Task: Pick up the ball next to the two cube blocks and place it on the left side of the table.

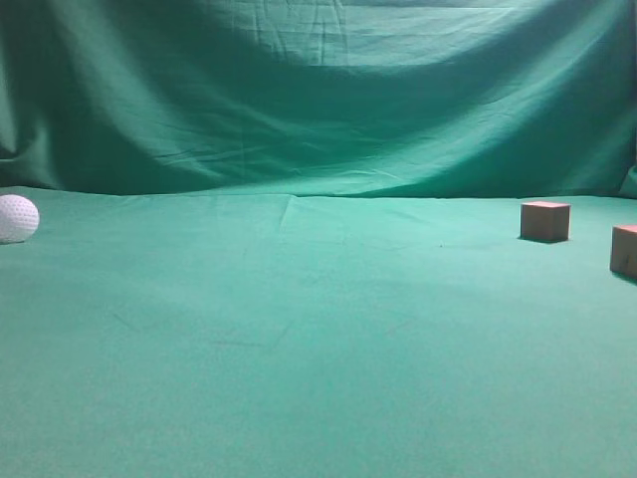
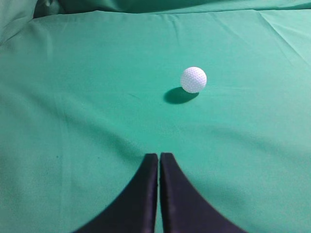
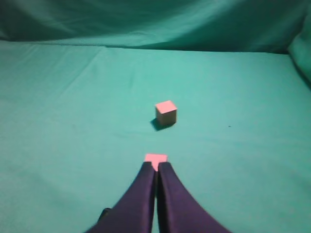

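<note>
Green table (image 1: 318, 349), ball (image 1: 17, 218) far L.

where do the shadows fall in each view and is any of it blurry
Exterior view: backdrop top corners dark, the ball slightly soft. Left wrist view: sharp, ball's shadow down-left of it on the table. Right wrist view: hazier, far cube block shadowed lower left.

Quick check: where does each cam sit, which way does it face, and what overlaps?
Exterior: low, facing the backdrop across the green cloth table; no robot parts.
Left wrist: above the closed left gripper, looking down at the white dimpled ball.
Right wrist: above the closed right gripper, facing the two reddish-brown cubes.
Shared: exterior also shows ball and cubes.
</note>
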Robot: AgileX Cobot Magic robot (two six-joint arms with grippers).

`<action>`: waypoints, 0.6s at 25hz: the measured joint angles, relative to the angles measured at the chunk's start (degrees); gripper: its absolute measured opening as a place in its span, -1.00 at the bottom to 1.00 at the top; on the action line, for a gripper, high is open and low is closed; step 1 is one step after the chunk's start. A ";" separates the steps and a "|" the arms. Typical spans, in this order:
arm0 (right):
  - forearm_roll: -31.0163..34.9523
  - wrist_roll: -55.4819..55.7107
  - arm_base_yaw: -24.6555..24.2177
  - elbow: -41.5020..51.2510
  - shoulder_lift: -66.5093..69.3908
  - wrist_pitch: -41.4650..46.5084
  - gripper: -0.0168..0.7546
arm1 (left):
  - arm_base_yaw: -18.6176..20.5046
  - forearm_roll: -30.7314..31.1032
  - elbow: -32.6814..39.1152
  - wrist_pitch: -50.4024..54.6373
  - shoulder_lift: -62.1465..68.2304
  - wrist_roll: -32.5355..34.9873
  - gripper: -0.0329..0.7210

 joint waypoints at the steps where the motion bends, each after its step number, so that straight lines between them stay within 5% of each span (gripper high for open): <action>1: -0.25 -0.12 -1.14 1.59 -1.57 -0.07 -0.96 | 0.00 0.00 0.00 0.00 0.00 0.00 -0.91; 15: -1.21 -2.33 -4.60 7.33 -4.17 -0.67 -0.96 | 0.00 0.00 0.00 0.00 0.00 0.00 -0.91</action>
